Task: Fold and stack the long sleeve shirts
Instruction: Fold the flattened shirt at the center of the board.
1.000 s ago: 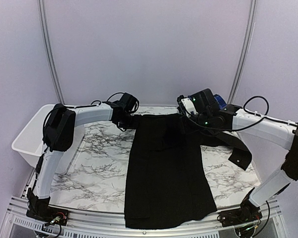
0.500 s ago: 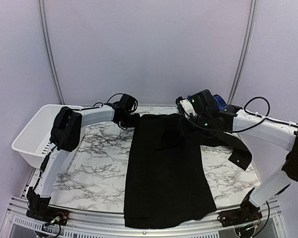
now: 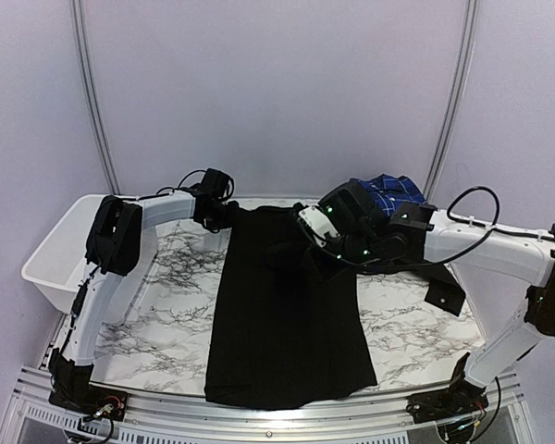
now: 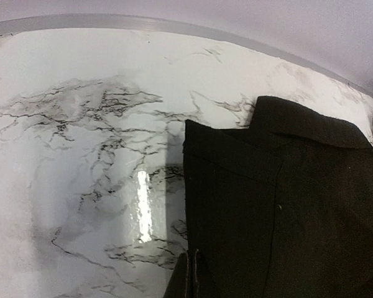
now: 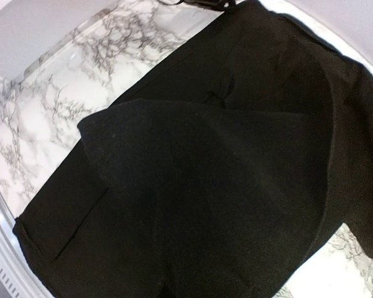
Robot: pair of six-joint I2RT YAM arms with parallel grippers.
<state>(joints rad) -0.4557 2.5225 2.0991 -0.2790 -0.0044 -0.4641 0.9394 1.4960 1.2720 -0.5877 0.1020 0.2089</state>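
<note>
Left gripper (image 3: 224, 215) pinches the black shirt (image 3: 287, 333) at its far-left corner; right gripper (image 3: 301, 250) clamps a raised fold; open table (image 3: 176, 305) shows between the shirt's left edge and the basket (image 3: 55, 259)

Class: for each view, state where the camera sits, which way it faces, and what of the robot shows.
Top external: above and behind the robot, facing the table; left arm and right arm show.
Left wrist: on the left arm, looking down at the black shirt; shut fingers at bottom.
Right wrist: on the right arm, looking down onto the shirt; no fingers show.
All share the shirt.
</note>
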